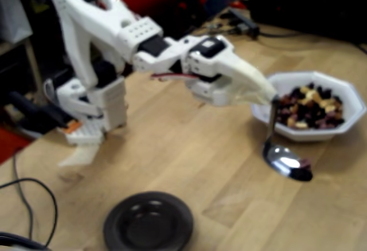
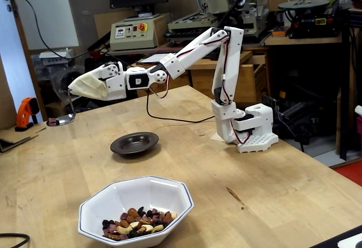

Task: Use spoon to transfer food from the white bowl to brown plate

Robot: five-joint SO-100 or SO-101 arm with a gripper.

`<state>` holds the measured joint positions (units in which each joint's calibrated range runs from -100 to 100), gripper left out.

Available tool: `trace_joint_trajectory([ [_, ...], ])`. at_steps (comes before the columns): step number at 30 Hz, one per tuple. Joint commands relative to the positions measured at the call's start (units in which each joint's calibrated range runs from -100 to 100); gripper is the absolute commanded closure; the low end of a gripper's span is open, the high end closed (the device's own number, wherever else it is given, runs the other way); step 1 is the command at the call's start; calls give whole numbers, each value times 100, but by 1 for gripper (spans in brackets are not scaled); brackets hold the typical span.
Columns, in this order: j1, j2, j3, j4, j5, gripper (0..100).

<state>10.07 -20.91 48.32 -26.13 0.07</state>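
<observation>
While our tool (image 1: 269, 99) pinches the thin handle of the shiny silver metal spoon (image 1: 285, 160), the spoon hangs in the air just beside the white eight-sided bowl (image 1: 355, 105). A few dark bits of the nut and fruit food (image 1: 312, 109) sit in the spoon. We think the spoon is hard and slippery, so we must grip high on the handle. The small round dark brown plate (image 1: 148, 221) waits on the wooden counter (image 1: 189, 159), well apart. We can read no writing.
</observation>
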Motion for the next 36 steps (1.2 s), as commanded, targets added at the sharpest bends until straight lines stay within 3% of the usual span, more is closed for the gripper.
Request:
trace_joint_trajectory([
  [1, 296, -455, -53, -3, 15, 96],
  [36, 2289, -464, 301, -3, 20, 96],
])
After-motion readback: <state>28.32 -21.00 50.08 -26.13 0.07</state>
